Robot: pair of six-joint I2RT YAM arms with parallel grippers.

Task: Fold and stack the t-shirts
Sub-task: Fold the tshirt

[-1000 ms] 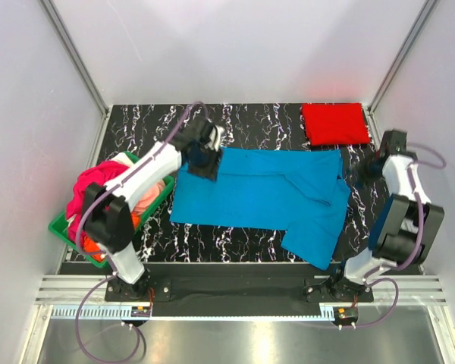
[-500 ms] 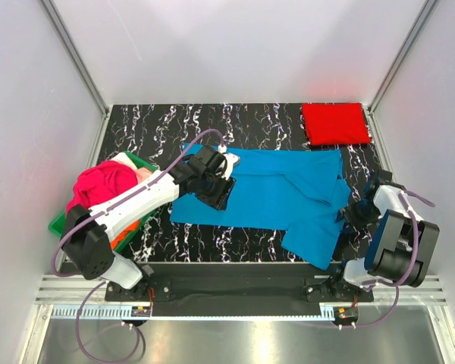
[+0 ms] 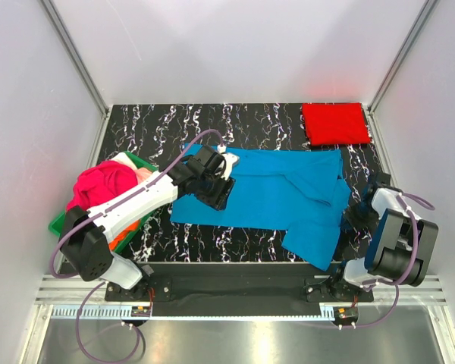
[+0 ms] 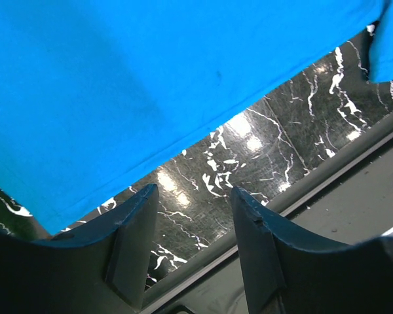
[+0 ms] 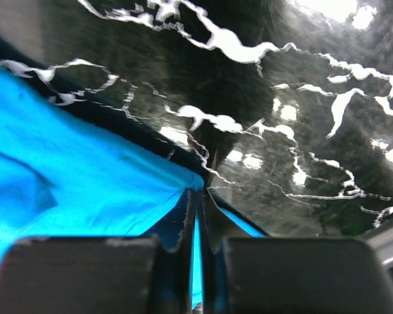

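Blue t-shirt (image 3: 265, 191), red t-shirt (image 3: 334, 123): one each

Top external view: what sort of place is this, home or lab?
Probably a lab test cell: plain white walls on aluminium framing, a black marble-patterned tabletop, two white robot arms bolted at its edge.

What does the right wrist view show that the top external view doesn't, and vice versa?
Only the right wrist view: the right gripper up close, its jaws closed on a thin edge of the blue t-shirt. Only the top external view: the folded red t-shirt at the far right corner, and the green basket at left holding magenta-pink cloth. Both: the blue t-shirt lying on the black marbled table.
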